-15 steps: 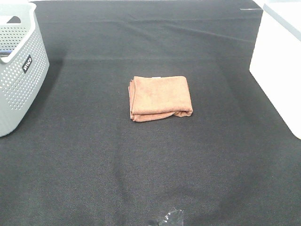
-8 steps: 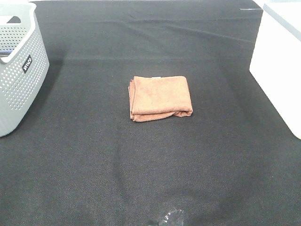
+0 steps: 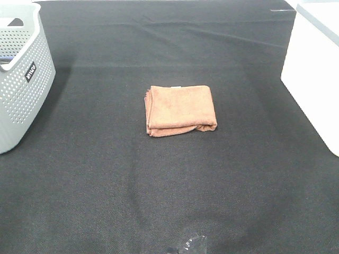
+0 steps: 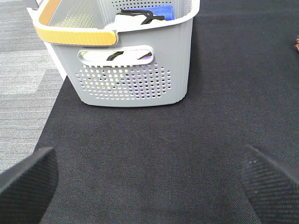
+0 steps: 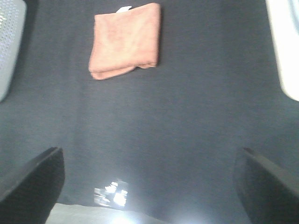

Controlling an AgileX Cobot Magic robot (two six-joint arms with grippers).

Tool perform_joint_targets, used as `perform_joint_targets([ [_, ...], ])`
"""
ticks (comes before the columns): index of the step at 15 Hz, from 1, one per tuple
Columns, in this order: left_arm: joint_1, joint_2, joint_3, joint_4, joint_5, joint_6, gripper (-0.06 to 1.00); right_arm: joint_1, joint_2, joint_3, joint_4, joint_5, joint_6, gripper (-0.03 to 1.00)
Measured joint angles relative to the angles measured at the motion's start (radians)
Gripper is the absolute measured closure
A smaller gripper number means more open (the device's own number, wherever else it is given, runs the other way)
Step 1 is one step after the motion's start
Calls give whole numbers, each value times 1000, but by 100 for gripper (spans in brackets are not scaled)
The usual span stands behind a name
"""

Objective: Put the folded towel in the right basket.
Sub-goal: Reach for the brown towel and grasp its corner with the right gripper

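The folded orange-brown towel (image 3: 180,110) lies flat on the black cloth in the middle of the table; it also shows in the right wrist view (image 5: 125,39). The right basket (image 3: 313,69) is white and stands at the table's right edge, partly cut off; its side shows in the right wrist view (image 5: 286,46). Neither gripper shows in the exterior high view. My left gripper (image 4: 149,186) is open and empty, its dark fingertips (image 4: 28,182) wide apart, facing the grey basket. My right gripper (image 5: 149,186) is open and empty, well short of the towel.
A grey perforated basket (image 3: 21,79) stands at the far left; the left wrist view (image 4: 135,70) shows its orange-yellow handle (image 4: 74,35) and some items inside. A small shiny patch (image 3: 190,246) lies at the cloth's front edge. Grey floor (image 4: 23,93) lies beyond the table's left edge.
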Motion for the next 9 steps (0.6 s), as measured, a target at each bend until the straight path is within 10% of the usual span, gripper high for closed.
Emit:
perform_joint_targets([
  [6,0,0,0,0,0,0,-4,3,466,-339,214,6,-19,4],
  [9,0,0,0,0,0,0,-4,145,708,-474,205,-4,-19,5],
])
